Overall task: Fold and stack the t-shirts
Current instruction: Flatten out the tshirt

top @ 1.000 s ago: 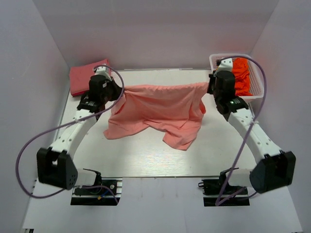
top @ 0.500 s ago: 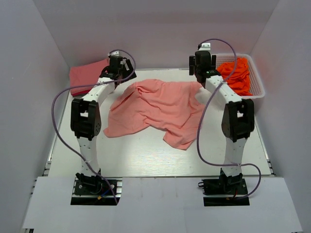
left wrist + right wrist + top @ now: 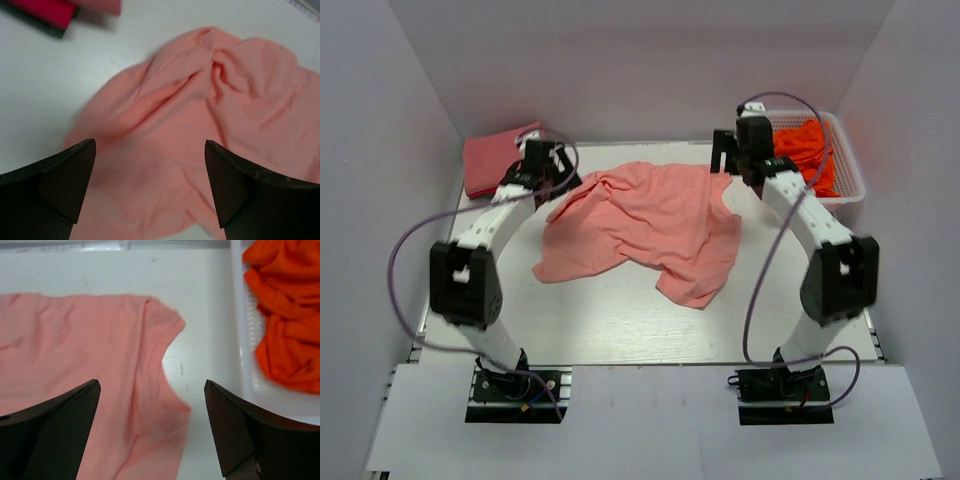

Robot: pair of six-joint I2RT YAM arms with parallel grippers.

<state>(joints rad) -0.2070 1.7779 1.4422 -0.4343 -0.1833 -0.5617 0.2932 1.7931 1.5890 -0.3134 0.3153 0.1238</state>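
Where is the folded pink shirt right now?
In the top view, the folded pink shirt lies at the far left corner of the table, just behind the left hand. Bare table separates it from the crumpled salmon shirt.

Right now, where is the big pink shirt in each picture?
Top external: the pink shirt lies crumpled in the middle of the white table.
Left wrist: the pink shirt fills the middle and right of the picture.
Right wrist: the pink shirt covers the left half, with one sleeve near the middle.
Shared landmark: the white table under it shows in all three.
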